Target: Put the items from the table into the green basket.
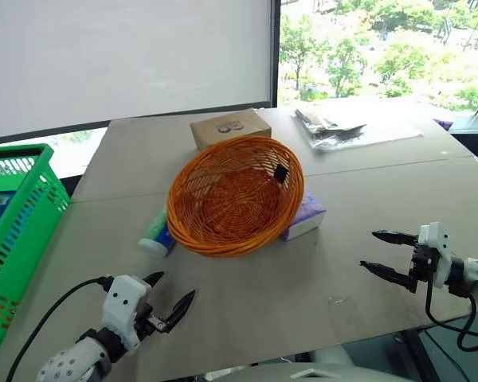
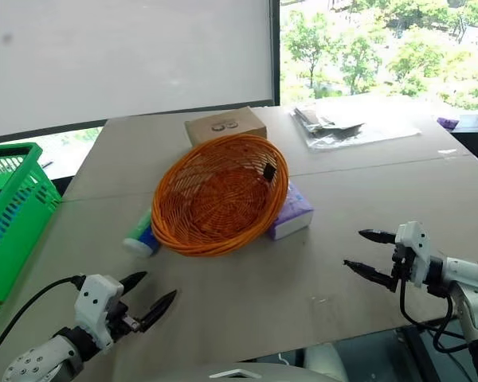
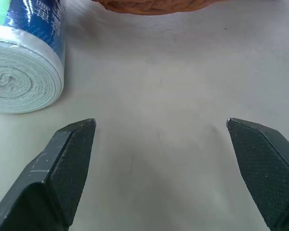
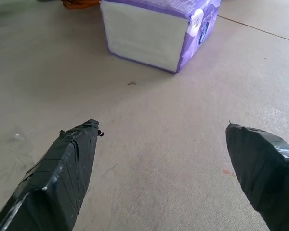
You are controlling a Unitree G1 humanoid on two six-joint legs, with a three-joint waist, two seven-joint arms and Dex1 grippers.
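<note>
Hovering over table (image 1: 366, 239): both grippers' fingers spread wide, holding nothing.

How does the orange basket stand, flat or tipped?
Tipped. The orange basket leans over the tube and tissue pack, its opening facing the camera.

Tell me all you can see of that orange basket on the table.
The orange basket is a round, shallow bowl of woven wicker, empty, with a small black tag near its far rim. It sits tilted toward the camera on the beige table, propped over a purple tissue pack on one side and a green, blue and white tube on the other. A brown cardboard box lies just behind it.
</note>
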